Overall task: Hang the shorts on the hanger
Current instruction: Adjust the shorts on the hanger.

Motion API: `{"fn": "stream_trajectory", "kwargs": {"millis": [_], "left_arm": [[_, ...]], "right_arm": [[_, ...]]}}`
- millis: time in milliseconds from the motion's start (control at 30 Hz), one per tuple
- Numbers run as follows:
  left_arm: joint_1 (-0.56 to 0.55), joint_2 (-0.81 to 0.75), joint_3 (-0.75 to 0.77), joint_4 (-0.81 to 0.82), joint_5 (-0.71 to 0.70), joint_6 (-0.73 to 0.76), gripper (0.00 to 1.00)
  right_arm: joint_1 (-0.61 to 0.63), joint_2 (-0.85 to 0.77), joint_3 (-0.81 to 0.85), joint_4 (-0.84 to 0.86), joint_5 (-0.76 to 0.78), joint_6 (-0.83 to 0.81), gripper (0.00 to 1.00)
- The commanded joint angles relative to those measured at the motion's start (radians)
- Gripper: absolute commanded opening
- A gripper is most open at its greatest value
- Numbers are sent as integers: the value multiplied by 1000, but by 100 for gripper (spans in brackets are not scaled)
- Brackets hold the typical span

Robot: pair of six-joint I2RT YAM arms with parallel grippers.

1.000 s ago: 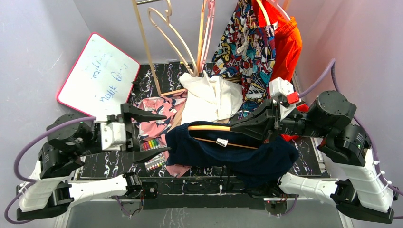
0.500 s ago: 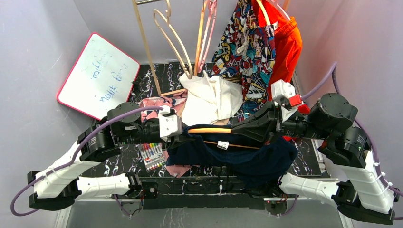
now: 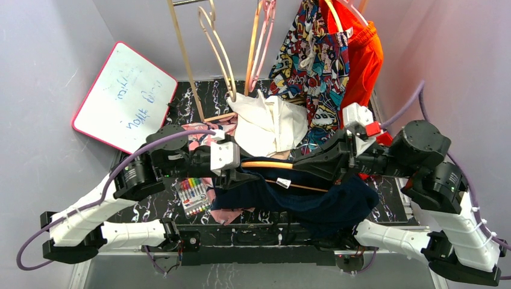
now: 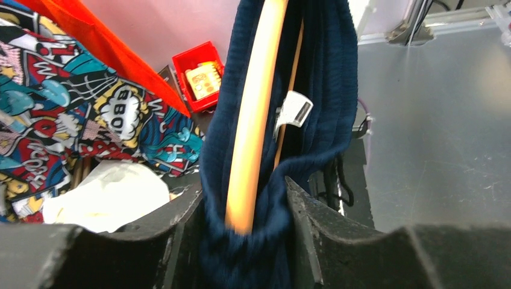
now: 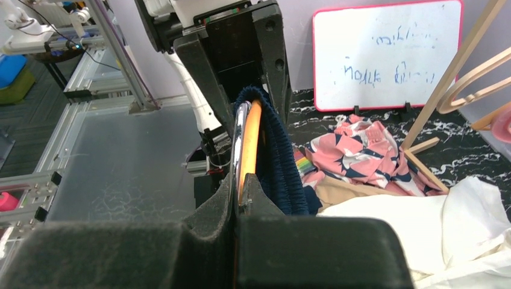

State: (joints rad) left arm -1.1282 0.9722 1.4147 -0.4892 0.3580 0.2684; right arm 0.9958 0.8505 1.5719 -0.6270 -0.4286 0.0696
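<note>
High above the black marbled surface [image 3: 138, 208], the thin curved orange-tan hanger [image 3: 265, 164] is held level between two robot arms, with the navy-blue fabric shorts [image 3: 325, 201] draped about it and sagging in a bunch below its right half. The right claw [image 3: 296, 161] is clenched on the hanger near its middle. The left claw [image 4: 244, 198] grasps the shorts where the dark cloth wraps the hanger's left tip, fabric filling the gap between its fingers. The job looks well past halfway: the garment is on the hanger, though unevenly. What seems left is spreading the cloth along the bar, letting go, and perhaps hooking the hanger on the wooden rack [image 3: 181, 54] behind
</note>
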Motion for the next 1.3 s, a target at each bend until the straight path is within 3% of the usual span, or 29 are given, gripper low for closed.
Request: {"fn": "stream_trajectory", "kwargs": {"millis": [0, 167, 267, 333, 367, 500, 800, 933, 967, 1033, 1067, 1267], "left_arm": [[-4, 38, 32, 100, 76, -17, 43], [-4, 30, 28, 93, 59, -8, 48], [-4, -2, 4, 85, 32, -8, 62], [-4, -22, -4, 79, 14, -9, 65], [-4, -30, -7, 76, 9, -10, 63], [-4, -16, -4, 76, 42, -18, 32], [-4, 75, 21, 182, 124, -43, 36], [-4, 74, 25, 195, 118, -43, 51], [-5, 65, 28, 188, 106, -39, 61], [-4, 23, 28, 177, 43, -35, 91], [-5, -6, 24, 173, 7, -32, 97], [-4, -204, -11, 243, -188, -41, 98]], "right_arm": [[2, 16, 1, 140, 4, 3, 0], [3, 12, 6, 139, 19, -5, 0], [3, 6, 12, 133, 29, -10, 0], [2, 2, 13, 136, 31, -11, 0], [3, -1, 11, 140, 31, -11, 0], [2, -6, -23, 203, 30, 11, 0], [3, 22, -66, 336, 14, 44, 0], [2, 26, -63, 332, 22, 41, 0], [2, 21, -61, 326, 34, 36, 0], [2, 11, -61, 317, 68, 27, 0], [3, 3, -60, 314, 101, 19, 0], [2, -37, -84, 383, 298, 1, 0]]}}
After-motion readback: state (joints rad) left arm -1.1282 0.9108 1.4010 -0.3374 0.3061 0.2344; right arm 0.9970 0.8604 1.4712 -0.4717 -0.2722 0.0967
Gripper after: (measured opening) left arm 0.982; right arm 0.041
